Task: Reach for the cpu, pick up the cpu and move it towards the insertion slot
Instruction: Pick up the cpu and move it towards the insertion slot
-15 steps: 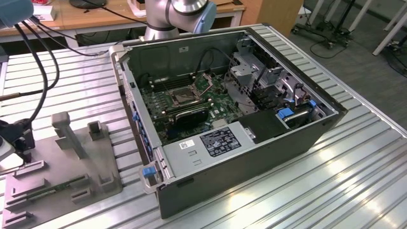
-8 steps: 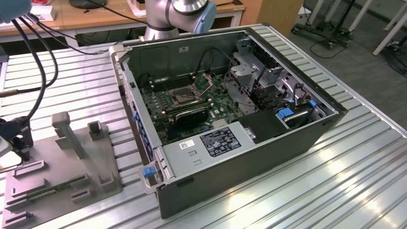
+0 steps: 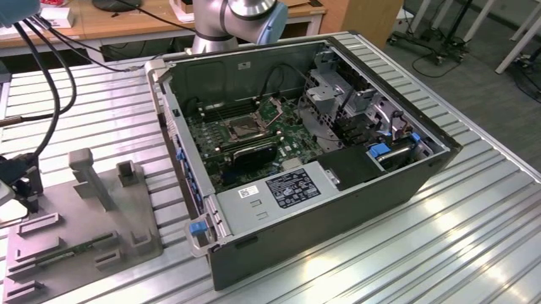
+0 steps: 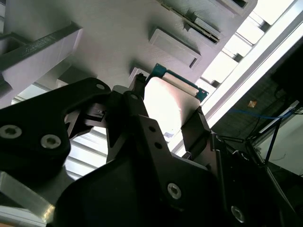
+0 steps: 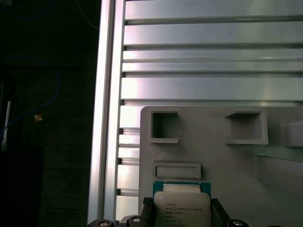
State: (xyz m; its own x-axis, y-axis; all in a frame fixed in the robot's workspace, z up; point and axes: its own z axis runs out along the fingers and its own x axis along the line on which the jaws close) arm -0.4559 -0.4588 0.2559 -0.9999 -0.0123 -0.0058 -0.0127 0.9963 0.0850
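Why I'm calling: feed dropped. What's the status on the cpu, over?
Gripper shut on the cpu, at the grey tray. Insertion slot in the open case, well apart. Nothing seen in the way.

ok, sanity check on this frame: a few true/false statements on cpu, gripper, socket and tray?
1. The gripper has a finger on each of two opposite edges of the cpu. True.
2. The cpu is seated in the insertion slot. False: it is between the fingers at the grey tray, apart from the slot.
3. The computer case is open, with its green board exposed. True.
4. The grey tray is inside the case. False: it lies on the ribbed table, to the exterior view's left of the case.
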